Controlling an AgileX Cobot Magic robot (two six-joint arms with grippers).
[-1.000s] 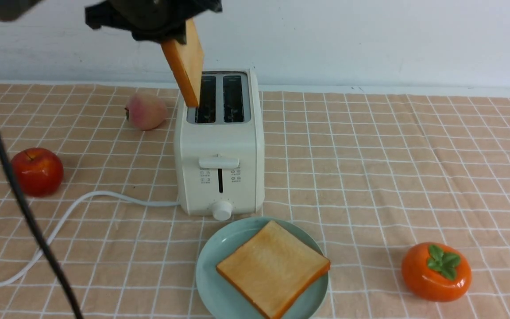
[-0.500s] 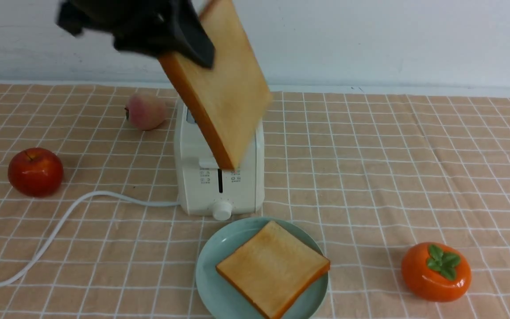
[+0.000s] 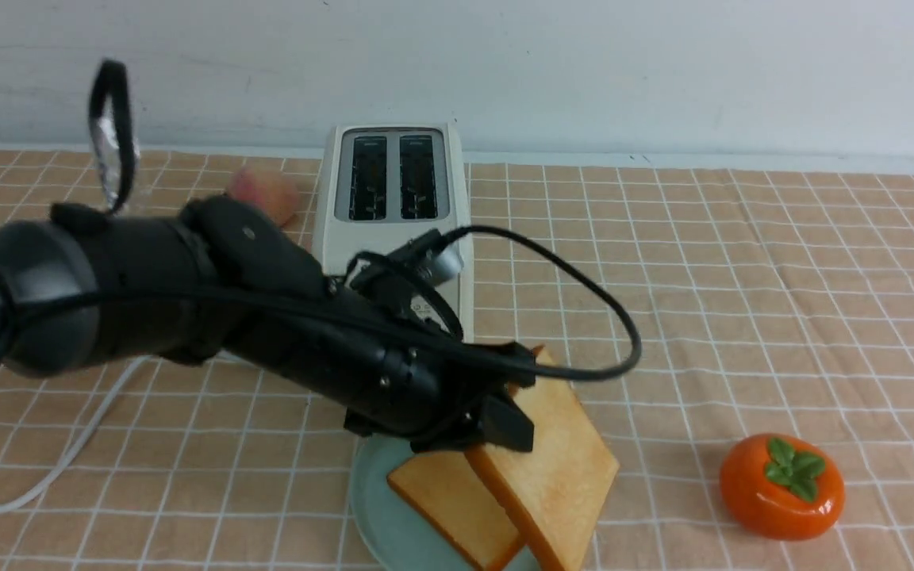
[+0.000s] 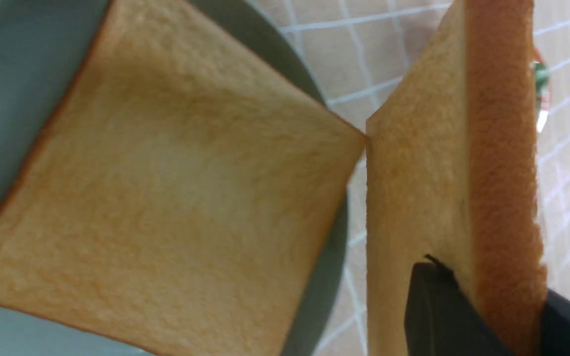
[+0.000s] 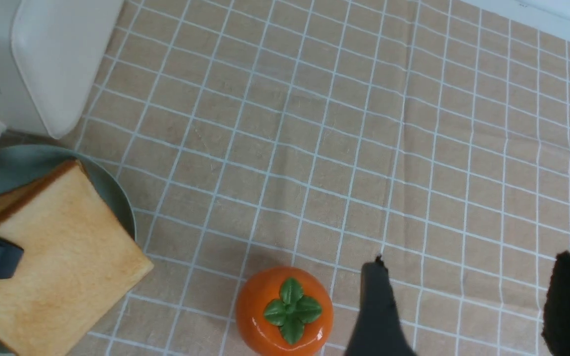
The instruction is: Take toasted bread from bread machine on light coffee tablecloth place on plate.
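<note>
front view: the left hand [image 3: 514, 396] is clenched on one crust edge of the second slice [image 3: 564, 468] of toasted bread, which hangs tilted, low over the right side of the plate [image 3: 366, 492]. the first slice [image 3: 445, 496] lies flat on that plate, partly covered by the second slice. both slots of the bread machine [image 3: 393, 174] show nothing inside, so this looks like the last placing step.

the toast seems light and stiff: it holds its flat shape from a grip on a single edge, without sagging. the crust looks dry and rough, so slipping is unlikely, but the softer face could dent or crumble under a hard squeeze. the firm crust edge is the sensible place to hold it.

in the right wrist view the second slice juts past the plate rim over the tablecloth [image 5: 314, 123]. let go here, it may tip off the rim; it probably wants to sit flatter and nearer the plate's middle. the bread machine stands just behind the plate, and the persimmon [image 3: 781, 488] sits near on the right, with cloth between. the right hand [image 5: 473, 306] hangs well aside, jaws apart, gripping nothing.
</note>
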